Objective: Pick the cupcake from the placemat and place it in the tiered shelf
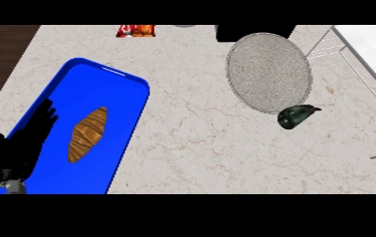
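Observation:
A brown, elongated pastry (88, 134) with a striped top lies on the blue tray (114, 111) at the left; it looks more like a croissant than a cupcake. My left hand (26, 141) shows at the left edge, open with fingers up, overlapping the tray's left border and a short way left of the pastry without touching it. The round grey speckled placemat lies at the upper right, seen from above. My right hand is out of view.
A dark green rounded object (297, 116) lies at the placemat's lower right rim. A red and orange packet (136, 30) sits at the counter's far edge, a black block (253, 32) behind the placemat, and the white tiered shelf in the upper right corner.

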Controlling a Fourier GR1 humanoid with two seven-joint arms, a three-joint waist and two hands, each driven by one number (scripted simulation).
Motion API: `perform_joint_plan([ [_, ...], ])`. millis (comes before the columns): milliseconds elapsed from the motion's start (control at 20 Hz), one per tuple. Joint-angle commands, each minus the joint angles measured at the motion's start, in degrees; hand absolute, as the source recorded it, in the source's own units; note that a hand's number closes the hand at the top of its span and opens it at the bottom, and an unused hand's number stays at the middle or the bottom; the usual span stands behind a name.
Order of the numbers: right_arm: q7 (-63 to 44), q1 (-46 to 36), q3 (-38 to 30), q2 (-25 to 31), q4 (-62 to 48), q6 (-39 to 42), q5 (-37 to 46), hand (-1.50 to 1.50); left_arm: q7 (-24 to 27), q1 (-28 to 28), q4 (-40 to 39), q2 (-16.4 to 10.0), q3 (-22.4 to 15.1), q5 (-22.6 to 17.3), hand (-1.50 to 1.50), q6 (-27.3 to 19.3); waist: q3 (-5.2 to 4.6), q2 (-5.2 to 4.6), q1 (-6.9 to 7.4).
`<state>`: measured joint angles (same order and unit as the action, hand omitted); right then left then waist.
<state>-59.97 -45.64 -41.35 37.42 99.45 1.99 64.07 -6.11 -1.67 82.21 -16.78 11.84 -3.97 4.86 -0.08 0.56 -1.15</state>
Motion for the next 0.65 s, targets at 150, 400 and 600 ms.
perform_joint_plan([
  [150,-13.73,0.08,-3.07,3.01,22.24,19.64,0.50,-1.50,-1.68,-0.42,0.76,-0.09,0.16,-0.11,0.00,0.01,-0.11,0.65,-1.21],
  [400,-12.99,2.51,-8.61,2.64,30.89,32.32,-3.57,-1.50,-0.90,-2.60,1.43,-0.24,1.56,-0.12,0.00,-0.90,-0.15,1.56,-3.00],
  [600,-10.97,1.33,-13.10,3.63,36.50,39.05,-6.84,-1.50,-0.28,-4.36,0.49,-0.90,2.59,-0.47,0.00,-0.27,-0.28,2.34,-4.75],
])
